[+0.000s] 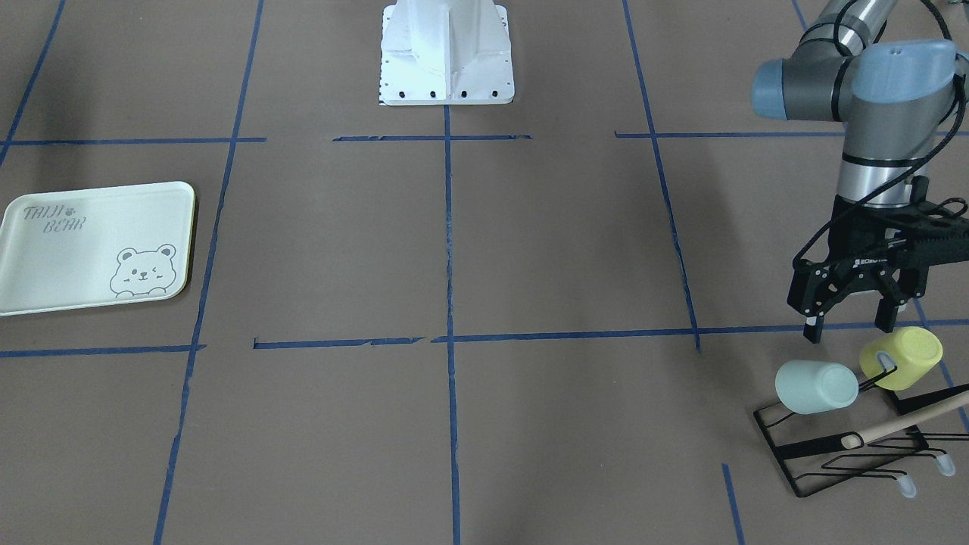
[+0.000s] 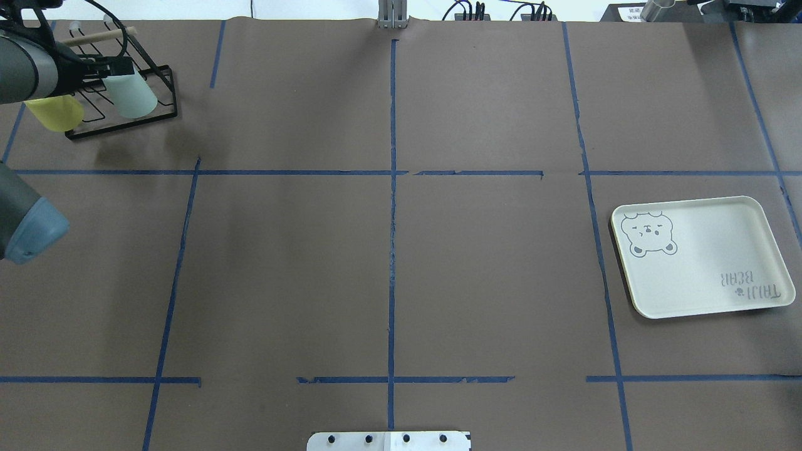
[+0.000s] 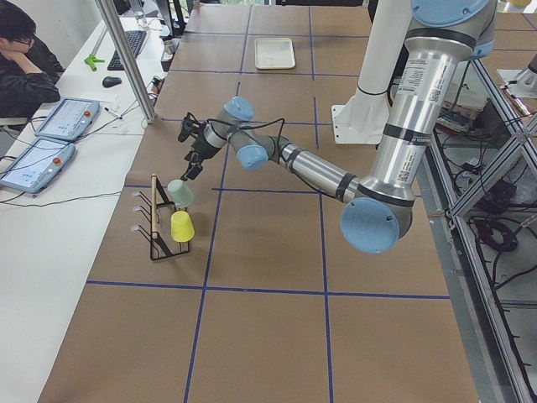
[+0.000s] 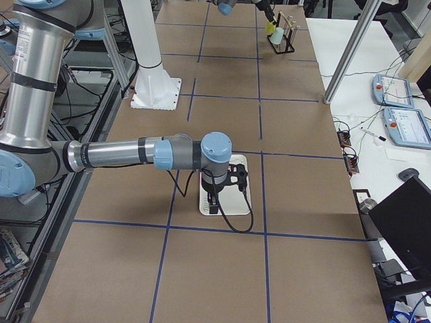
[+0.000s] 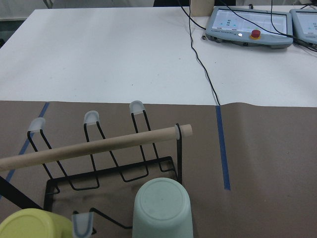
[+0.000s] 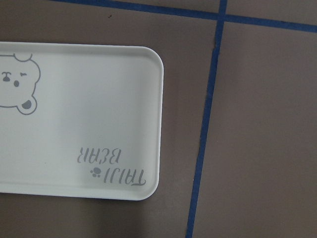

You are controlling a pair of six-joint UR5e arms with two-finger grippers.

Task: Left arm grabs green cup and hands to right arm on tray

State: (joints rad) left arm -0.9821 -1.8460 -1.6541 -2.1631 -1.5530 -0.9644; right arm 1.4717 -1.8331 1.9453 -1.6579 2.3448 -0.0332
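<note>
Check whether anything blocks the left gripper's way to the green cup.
Nothing visible does. The open left gripper hangs apart from the green cup on the rack, gap clear; the yellow cup sits close alongside.

The green cup (image 1: 816, 387) looked like smooth, matt plastic, as did the yellow cup (image 1: 905, 358). The rack (image 1: 810, 447) was thin black wire with translucent rubbery tips (image 5: 136, 106) and a bare wooden rod (image 5: 99, 145). The tray (image 1: 76, 257) had a smooth, faintly glossy finish. The surface (image 1: 530, 250) was matt brown paper, lined with blue tape (image 1: 448, 227).
</note>
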